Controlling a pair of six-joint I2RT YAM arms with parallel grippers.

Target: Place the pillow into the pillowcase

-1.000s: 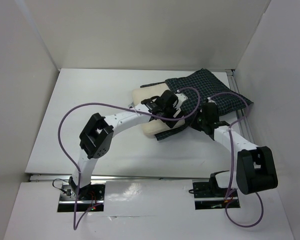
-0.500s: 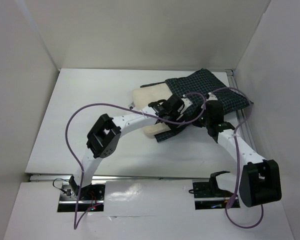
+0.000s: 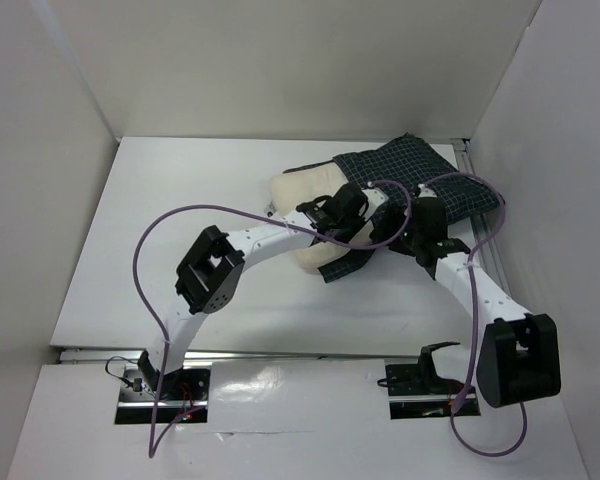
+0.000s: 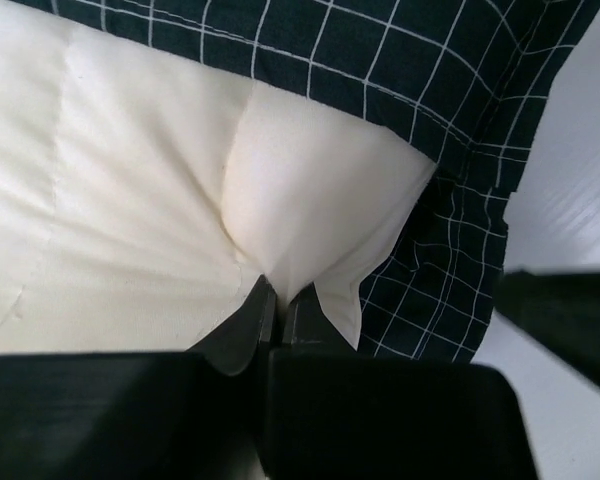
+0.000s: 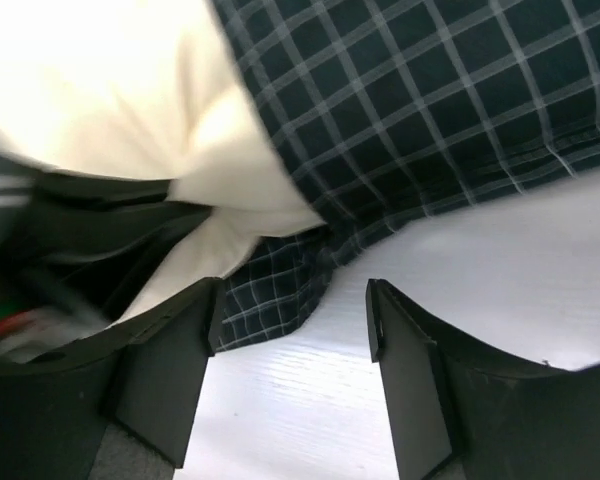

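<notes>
1. My left gripper [image 4: 278, 300] is closed tight, pinching a fold of fabric at a corner of the pillow [image 4: 130, 180].
2. My right gripper [image 5: 290, 360] stands moderately wide with nothing between its fingers. It hangs above the bare worktop [image 5: 480, 260], just beside the hem of the pillowcase [image 5: 430, 90].
3. The pillow lies toward the far right of the worktop, and its cream left part shows uncovered.
4. The pillowcase spreads from the pillow out to the far right corner, close along the right edge.
5. In my left wrist view the checked cloth overlaps the pillow's edge and wraps around the corner I hold.
6. Both my grippers meet over the near side of the pillow, close together.
</notes>
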